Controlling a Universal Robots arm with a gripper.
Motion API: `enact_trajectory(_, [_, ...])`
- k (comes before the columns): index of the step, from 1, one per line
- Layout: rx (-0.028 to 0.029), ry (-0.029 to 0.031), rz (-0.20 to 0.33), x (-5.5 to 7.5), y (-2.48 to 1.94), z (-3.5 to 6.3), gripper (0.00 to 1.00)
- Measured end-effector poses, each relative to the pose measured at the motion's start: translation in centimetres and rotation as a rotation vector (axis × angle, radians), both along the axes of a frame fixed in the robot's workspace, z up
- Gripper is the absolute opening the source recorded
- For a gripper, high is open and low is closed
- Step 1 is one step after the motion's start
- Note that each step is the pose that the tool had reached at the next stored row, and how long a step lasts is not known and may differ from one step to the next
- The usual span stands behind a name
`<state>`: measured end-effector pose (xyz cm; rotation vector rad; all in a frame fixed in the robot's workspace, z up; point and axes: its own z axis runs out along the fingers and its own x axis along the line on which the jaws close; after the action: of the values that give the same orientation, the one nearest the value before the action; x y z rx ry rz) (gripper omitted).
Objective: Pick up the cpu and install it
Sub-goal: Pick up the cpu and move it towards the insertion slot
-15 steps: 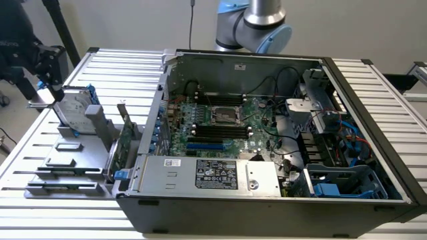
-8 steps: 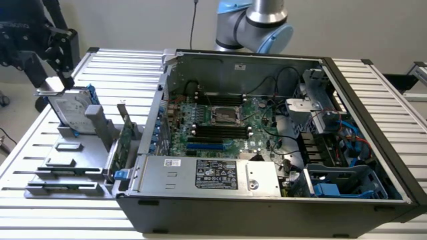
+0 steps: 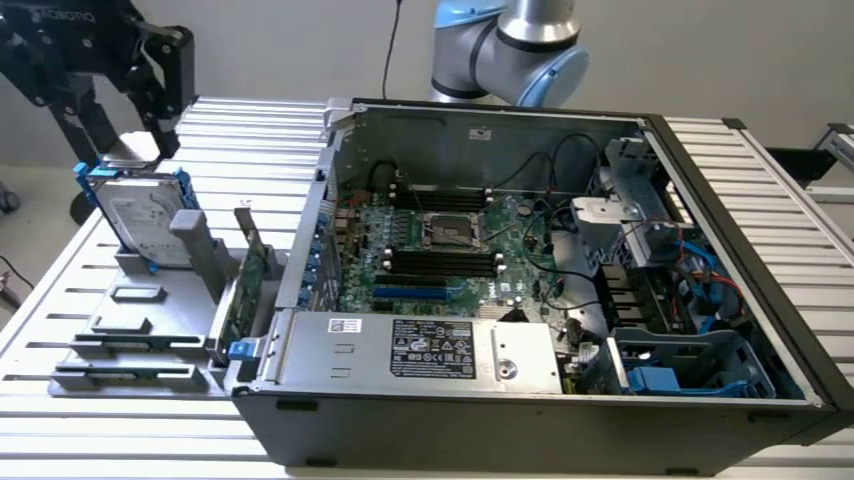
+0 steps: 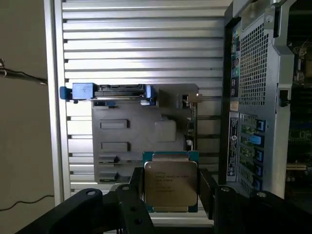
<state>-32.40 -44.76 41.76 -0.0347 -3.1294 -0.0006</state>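
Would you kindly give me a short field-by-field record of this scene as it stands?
gripper: up over the grey holder, shut on the cpu
cpu: flat between the fingers, metal top showing
hard drive: upright in the holder, below the gripper
socket: inside the open case, looks empty

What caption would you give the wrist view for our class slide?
Gripper holds the processor chip over the grey parts tray, computer case alongside.
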Motion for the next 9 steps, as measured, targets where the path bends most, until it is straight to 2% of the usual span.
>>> enact_trajectory(9, [0.0010, 0.0001, 0.000, 4.1, 0.00, 0.05, 0.55])
